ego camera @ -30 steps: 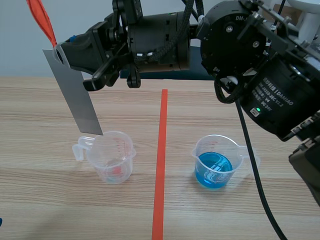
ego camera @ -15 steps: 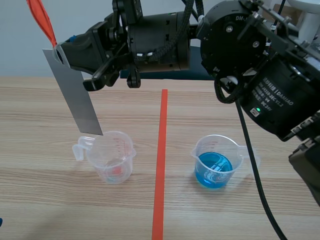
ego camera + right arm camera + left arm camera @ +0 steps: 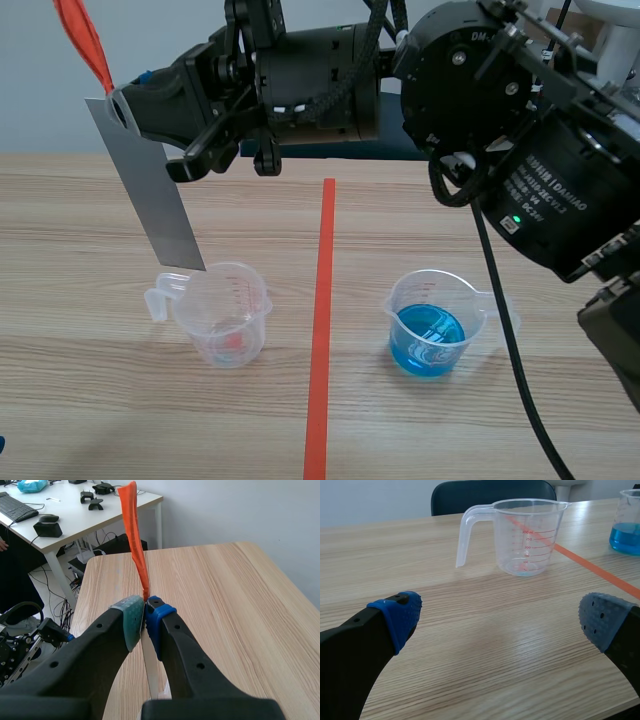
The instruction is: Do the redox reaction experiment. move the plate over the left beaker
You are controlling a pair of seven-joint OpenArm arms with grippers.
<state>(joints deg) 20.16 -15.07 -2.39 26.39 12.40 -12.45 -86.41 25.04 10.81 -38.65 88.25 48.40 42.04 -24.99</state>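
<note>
The move looks all but done from where I stand. The right claw (image 3: 145, 616), on the arm that reaches across from three o'clock to the bench's (image 3: 80, 400) far left, is clenched on the top of the thin grey rectangular metal plate (image 3: 150, 190), just where a bright orange ribbon (image 3: 82, 40) sticks up from it.

The plate hangs slanted. Its top sits toward eleven o'clock and its bottom edge comes down at the rim of the clear plastic measuring beaker with red markings (image 3: 222, 312), on the handle side, at about ten o'clock of the mouth. I would say the bottom corner is over the rim rather than over the middle, so a small shift toward four o'clock and the lowering itself seem to be what is left. Whether it touches the rim I cannot tell.

The plate is dull, flat and clean-edged. The beaker holds only a trace of liquid at the bottom.

The left claw (image 3: 502, 617) is released, its fingers wide apart low over the bench, with that beaker ahead at twelve o'clock.
</note>
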